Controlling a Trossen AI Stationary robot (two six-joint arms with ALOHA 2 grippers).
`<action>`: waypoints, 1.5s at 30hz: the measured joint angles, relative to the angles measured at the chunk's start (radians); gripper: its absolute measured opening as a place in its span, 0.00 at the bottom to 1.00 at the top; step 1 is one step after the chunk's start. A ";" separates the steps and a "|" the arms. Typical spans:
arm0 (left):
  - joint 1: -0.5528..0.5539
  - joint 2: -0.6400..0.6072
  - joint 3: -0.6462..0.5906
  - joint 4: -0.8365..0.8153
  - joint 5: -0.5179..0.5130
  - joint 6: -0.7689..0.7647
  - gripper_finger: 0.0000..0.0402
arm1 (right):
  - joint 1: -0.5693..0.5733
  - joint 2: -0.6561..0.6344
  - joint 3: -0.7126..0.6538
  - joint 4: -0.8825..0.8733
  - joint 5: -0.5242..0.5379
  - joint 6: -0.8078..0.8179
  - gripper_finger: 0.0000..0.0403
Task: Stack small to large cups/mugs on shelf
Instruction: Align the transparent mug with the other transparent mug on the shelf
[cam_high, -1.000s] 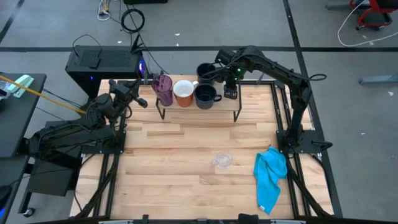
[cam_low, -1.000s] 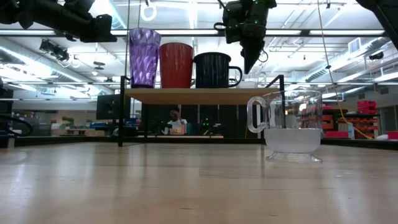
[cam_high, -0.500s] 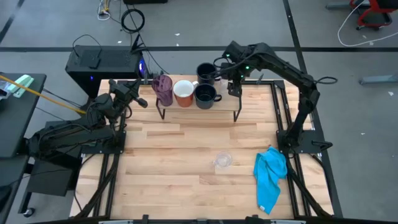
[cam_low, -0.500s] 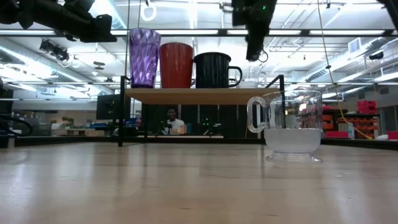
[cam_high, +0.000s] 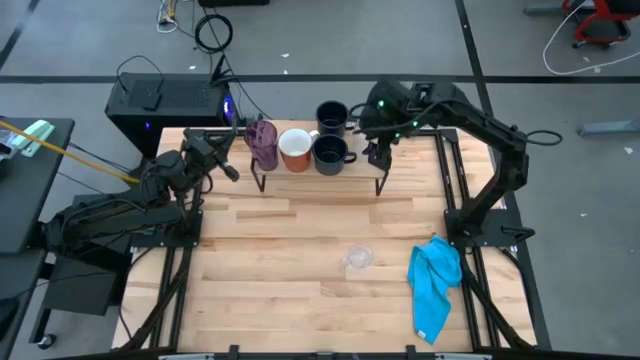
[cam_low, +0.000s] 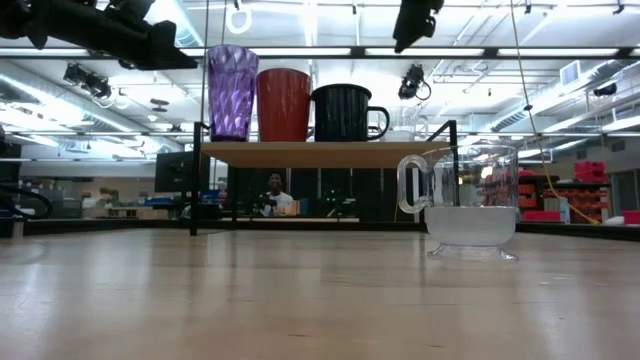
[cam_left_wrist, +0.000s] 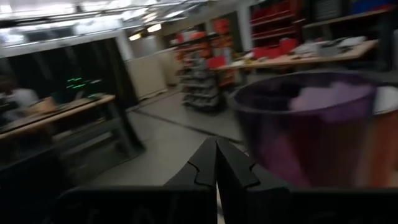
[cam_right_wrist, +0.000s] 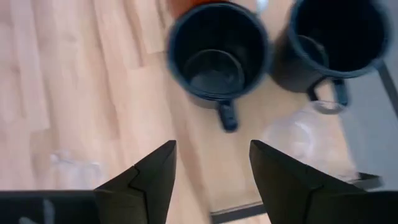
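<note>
Right claw (cam_high: 372, 147), fingers spread and empty, hovers above the shelf (cam_high: 362, 166). Below it stand a navy mug (cam_right_wrist: 219, 55), a second dark mug (cam_right_wrist: 333, 34) and a clear glass (cam_right_wrist: 305, 138). Beyond these stand the white-and-orange mug (cam_high: 295, 148) and purple tumbler (cam_high: 263, 141). Left claw (cam_high: 231, 172), pressed together, waits beside the tumbler. One clear handled glass (cam_high: 359, 259) remains on the surface (cam_high: 280, 270). Placement appears nearly complete. Count: six vessels, two mugs dark, two glasses clear.

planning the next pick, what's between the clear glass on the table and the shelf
Bare tabletop only, seen in the high view: nothing lies between the clear glass and the shelf.
</note>
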 joint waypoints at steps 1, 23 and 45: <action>0.000 0.000 0.000 0.001 0.026 -0.003 0.02 | 0.020 0.003 0.000 0.000 0.006 0.023 0.52; -0.001 -0.002 0.000 -0.118 0.220 -0.191 0.03 | 0.302 0.045 -0.116 0.015 0.013 0.176 0.48; -0.001 0.000 0.000 -0.120 0.220 -0.194 0.04 | 0.532 0.044 -0.430 0.306 0.069 0.361 0.43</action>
